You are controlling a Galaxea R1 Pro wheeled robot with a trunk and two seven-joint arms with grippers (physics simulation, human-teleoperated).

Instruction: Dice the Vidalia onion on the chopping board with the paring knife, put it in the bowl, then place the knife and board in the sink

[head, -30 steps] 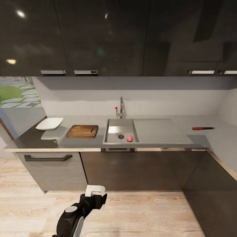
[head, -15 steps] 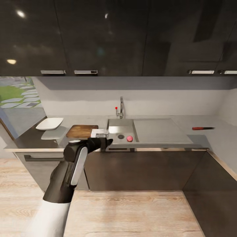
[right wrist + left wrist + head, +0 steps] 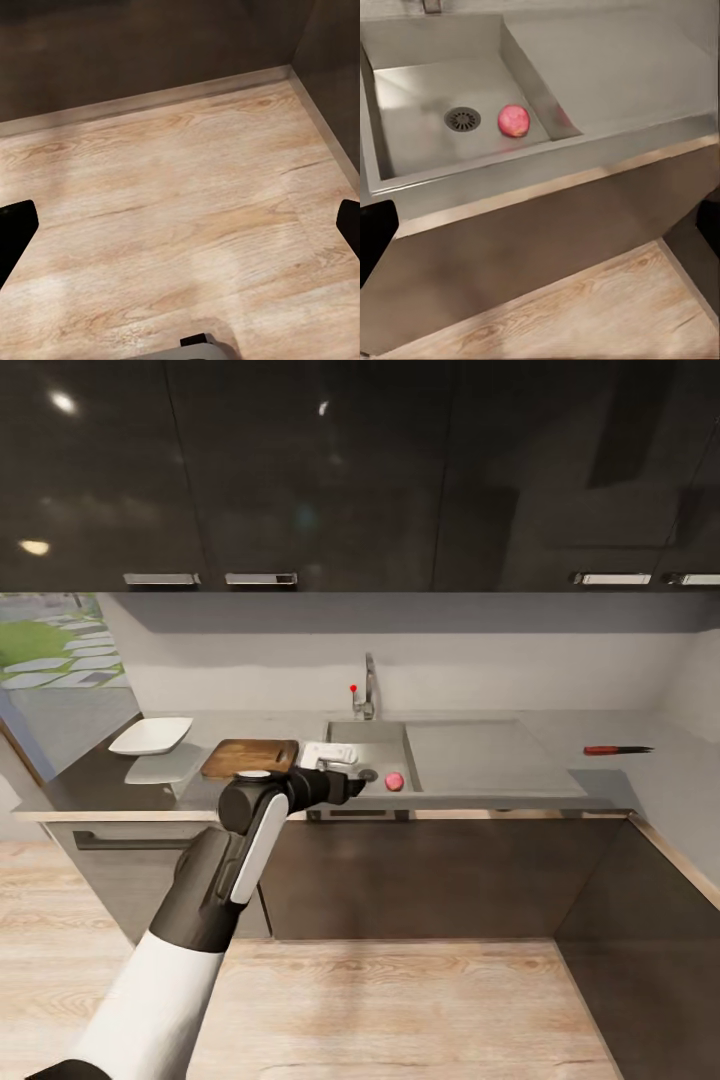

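Note:
The pinkish Vidalia onion [image 3: 394,781] [image 3: 513,120] lies on the floor of the grey sink [image 3: 337,775] [image 3: 405,142], beside the round drain [image 3: 462,118]. My left gripper [image 3: 351,785] [image 3: 540,229] hangs over the sink's front rim, left of the onion and apart from it, open and empty. The wooden chopping board [image 3: 250,757] lies left of the sink, and the white bowl [image 3: 150,735] sits further left. Far right on the countertop [image 3: 600,780] lies the red-handled paring knife [image 3: 617,750]. My right gripper [image 3: 180,229] is open over the wooden floor.
A chrome tap [image 3: 367,695] with a red knob stands behind the basin, and the flat drainboard [image 3: 480,755] stretches to its right. Dark cabinets hang above, and more sit below the pale counter edge. A side counter [image 3: 690,870] runs forward at the right.
My left arm has risen from near the floor to counter height and pushed right and forward, from in front of the chopping board to the sink's front rim.

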